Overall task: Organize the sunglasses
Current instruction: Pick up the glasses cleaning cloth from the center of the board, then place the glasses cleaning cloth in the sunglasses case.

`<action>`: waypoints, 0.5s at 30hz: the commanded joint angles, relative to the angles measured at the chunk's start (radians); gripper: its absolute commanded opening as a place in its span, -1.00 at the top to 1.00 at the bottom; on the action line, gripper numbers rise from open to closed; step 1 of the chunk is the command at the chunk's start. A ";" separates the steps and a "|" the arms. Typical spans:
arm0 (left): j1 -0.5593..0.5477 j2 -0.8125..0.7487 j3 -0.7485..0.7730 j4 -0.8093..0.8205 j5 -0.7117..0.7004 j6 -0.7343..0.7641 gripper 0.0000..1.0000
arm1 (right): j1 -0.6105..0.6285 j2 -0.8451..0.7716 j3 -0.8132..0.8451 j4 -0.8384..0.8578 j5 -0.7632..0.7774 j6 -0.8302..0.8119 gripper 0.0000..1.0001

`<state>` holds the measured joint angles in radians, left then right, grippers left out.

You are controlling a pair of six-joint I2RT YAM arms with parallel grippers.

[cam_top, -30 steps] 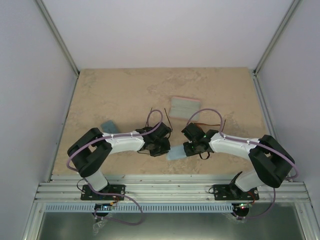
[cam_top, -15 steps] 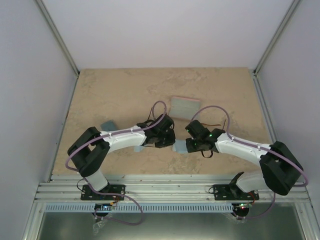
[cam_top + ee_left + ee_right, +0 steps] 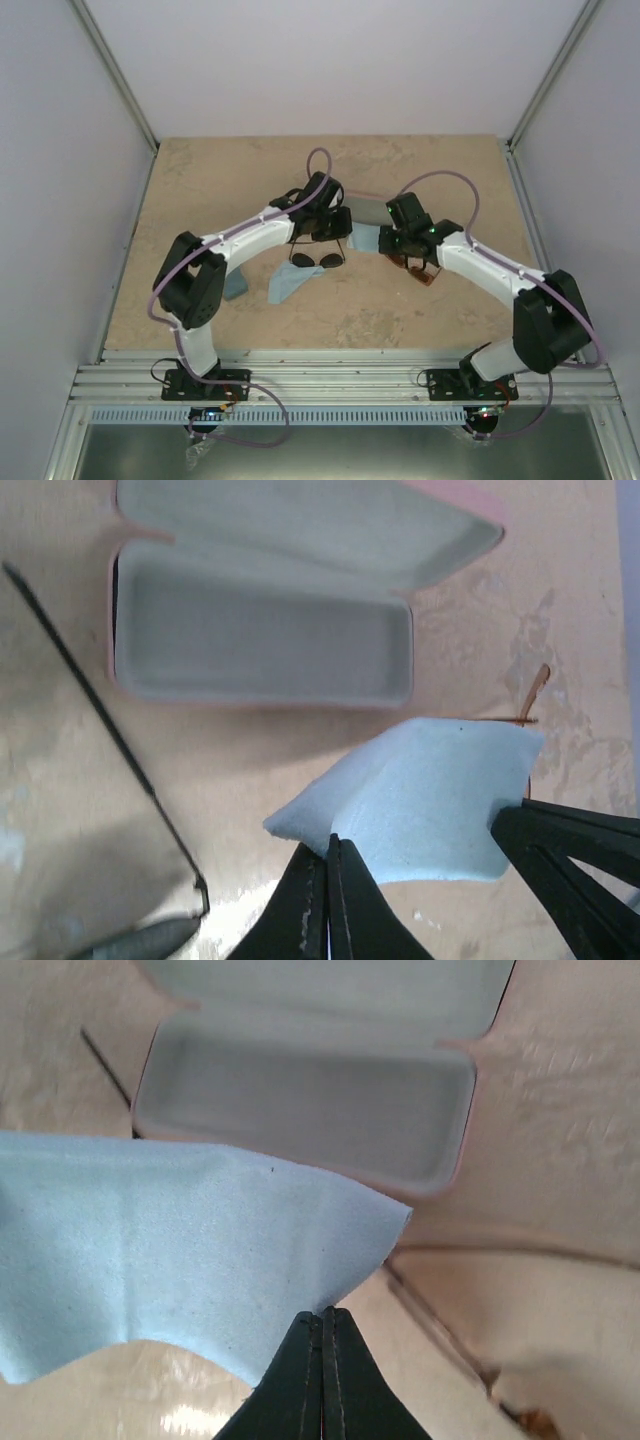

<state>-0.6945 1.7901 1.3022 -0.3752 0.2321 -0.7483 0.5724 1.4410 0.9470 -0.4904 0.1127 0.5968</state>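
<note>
The black wire sunglasses (image 3: 318, 260) with round dark lenses lie on the table just near of my left gripper (image 3: 345, 234); one thin temple (image 3: 100, 720) shows in the left wrist view. The amber-brown sunglasses (image 3: 420, 268) lie under my right forearm, and one temple (image 3: 440, 1332) shows in the right wrist view. Both grippers are shut on one light blue cloth (image 3: 365, 238), held stretched between them just in front of the open pink case (image 3: 260, 640). My left gripper (image 3: 328, 848) pinches one corner and my right gripper (image 3: 322, 1314) pinches another edge.
A second light blue cloth (image 3: 290, 283) lies near the black pair. A blue-grey item (image 3: 235, 285) sticks out from under the left arm. The open case (image 3: 300, 1100) has a grey lining and holds nothing. Enclosure walls stand on three sides.
Both arms have reached away from the near edge toward the case, carrying the cloth with them. The black sunglasses and a second cloth have come into view.
</note>
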 commanded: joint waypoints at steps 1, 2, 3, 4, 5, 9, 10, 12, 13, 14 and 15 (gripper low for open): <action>0.037 0.108 0.136 -0.096 0.061 0.134 1.00 | -0.056 0.094 0.087 0.055 0.017 -0.031 0.99; 0.046 0.136 0.172 -0.116 0.071 0.148 1.00 | -0.064 0.119 0.103 0.059 0.014 -0.033 0.99; 0.056 0.163 0.203 -0.126 0.076 0.158 1.00 | -0.074 0.142 0.120 0.060 0.013 -0.035 0.99; 0.062 0.186 0.233 -0.136 0.082 0.168 1.00 | -0.082 0.163 0.134 0.062 0.012 -0.036 0.99; 0.068 0.211 0.262 -0.141 0.092 0.180 1.00 | -0.089 0.182 0.145 0.066 0.011 -0.036 0.99; 0.089 0.301 0.362 -0.186 0.122 0.215 1.00 | -0.101 0.245 0.176 0.072 -0.007 -0.032 0.99; 0.092 0.319 0.380 -0.193 0.126 0.226 1.00 | -0.101 0.256 0.180 0.073 -0.007 -0.028 0.99; 0.099 0.353 0.417 -0.216 0.134 0.246 1.00 | -0.103 0.274 0.182 0.078 -0.007 -0.017 0.99; 0.102 0.372 0.437 -0.231 0.131 0.252 1.00 | -0.104 0.283 0.183 0.077 -0.006 -0.012 0.99; 0.107 0.395 0.462 -0.243 0.131 0.267 1.00 | -0.105 0.290 0.185 0.079 -0.005 -0.008 0.99; 0.112 0.410 0.481 -0.257 0.131 0.274 1.00 | -0.106 0.298 0.187 0.079 -0.005 -0.002 0.99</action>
<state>-0.5964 2.1448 1.7084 -0.5549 0.3370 -0.5377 0.4725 1.7107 1.1011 -0.4255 0.1047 0.5755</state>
